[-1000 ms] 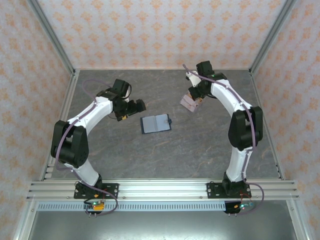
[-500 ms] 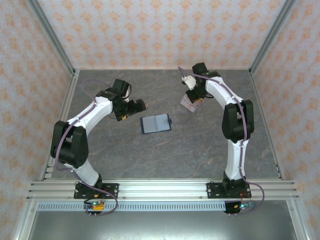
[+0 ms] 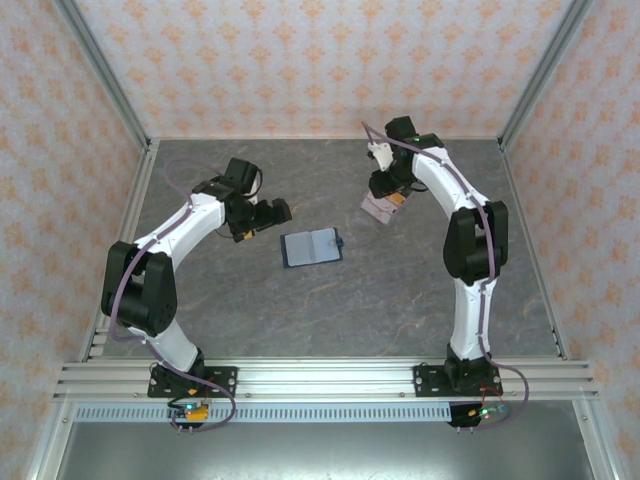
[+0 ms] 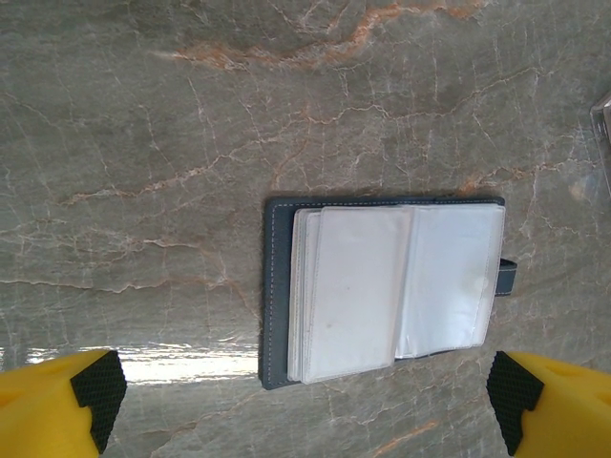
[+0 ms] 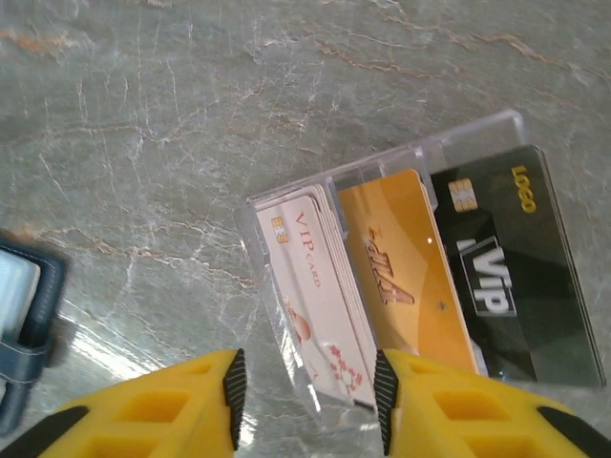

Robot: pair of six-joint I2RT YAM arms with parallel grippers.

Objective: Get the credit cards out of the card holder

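Note:
The card holder [image 3: 312, 246] lies open in the middle of the table, a navy cover with clear sleeves showing [image 4: 382, 291]; its edge and tab also show [image 5: 24, 324]. My left gripper [image 3: 283, 210] hovers wide open above it [image 4: 304, 386], touching nothing. The credit cards lie fanned in a clear tray [image 5: 516, 119]: a pinkish stack [image 5: 320, 305], an orange card [image 5: 406, 267] and a black card [image 5: 506, 267]. My right gripper [image 5: 309, 389] stands open over the near end of the pinkish stack, at the tray [image 3: 378, 209].
The marble-patterned table top [image 3: 400, 300] is ringed by metal rails and patterned walls. The tray sits at the back right, well apart from the card holder. Bare table lies in front of the card holder.
My right gripper has gone from shut to open above the tray, and its wrist has shifted slightly toward the back. The left arm and the card holder have not moved.

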